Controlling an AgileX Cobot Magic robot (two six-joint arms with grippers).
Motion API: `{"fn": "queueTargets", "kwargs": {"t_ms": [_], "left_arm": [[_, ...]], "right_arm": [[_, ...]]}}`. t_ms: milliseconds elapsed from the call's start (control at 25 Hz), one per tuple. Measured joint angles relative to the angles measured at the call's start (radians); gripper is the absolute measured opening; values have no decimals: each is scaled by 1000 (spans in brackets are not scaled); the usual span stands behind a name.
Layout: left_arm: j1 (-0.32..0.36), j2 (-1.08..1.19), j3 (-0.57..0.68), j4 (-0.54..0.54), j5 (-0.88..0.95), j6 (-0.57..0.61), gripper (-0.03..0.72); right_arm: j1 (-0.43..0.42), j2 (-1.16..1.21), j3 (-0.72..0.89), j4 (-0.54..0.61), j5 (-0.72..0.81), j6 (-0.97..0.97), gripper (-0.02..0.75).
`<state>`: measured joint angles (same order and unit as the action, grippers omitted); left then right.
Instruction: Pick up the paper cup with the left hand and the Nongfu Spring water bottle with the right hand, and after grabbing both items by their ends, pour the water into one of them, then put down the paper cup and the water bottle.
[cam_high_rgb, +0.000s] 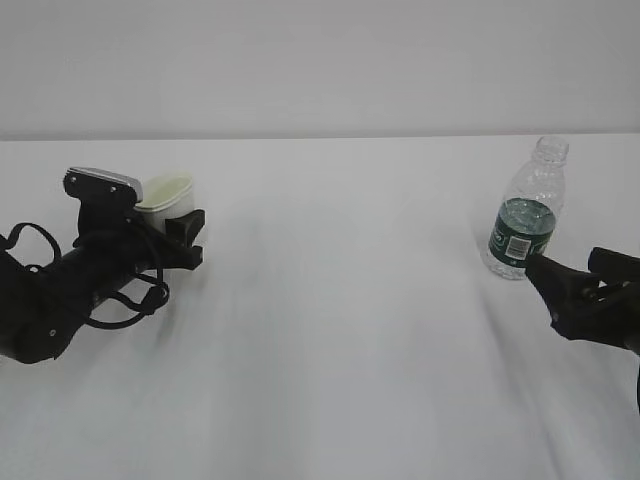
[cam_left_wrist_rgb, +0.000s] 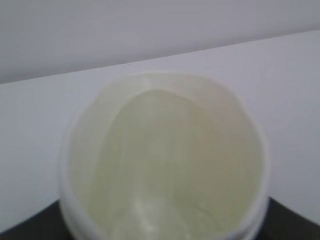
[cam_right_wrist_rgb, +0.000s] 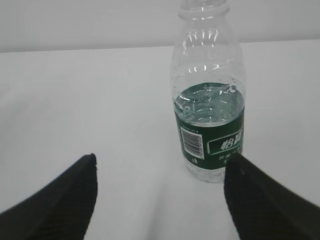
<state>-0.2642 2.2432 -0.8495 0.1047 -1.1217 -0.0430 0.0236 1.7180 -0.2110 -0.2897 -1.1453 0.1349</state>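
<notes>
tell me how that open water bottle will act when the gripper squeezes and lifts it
The Nongfu Spring water bottle looks thin and ribbed, so it will probably flex under the squeeze. It is only partly filled, so likely light. It has no cap, so a hard squeeze or tilt could spill water.

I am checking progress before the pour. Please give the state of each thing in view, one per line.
paper cup: upright, between the left hand's fingers, no water seen inside.
Nongfu Spring water bottle: upright on the table, uncapped, partly filled, not held.
left hand: closed around the paper cup.
right hand: open, short of the bottle, fingers apart.
</notes>
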Motion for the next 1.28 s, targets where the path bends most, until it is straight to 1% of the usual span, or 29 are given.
{"fn": "queueTargets", "kwargs": {"t_ms": [960,1280], "left_arm": [[10,9,-2,-6,0,0,416],[10,27,-54,-4,0,0,416]], "right_arm": [[0,0,0,-7,0,27,591],[0,0,0,-10,0,30,591]]}}
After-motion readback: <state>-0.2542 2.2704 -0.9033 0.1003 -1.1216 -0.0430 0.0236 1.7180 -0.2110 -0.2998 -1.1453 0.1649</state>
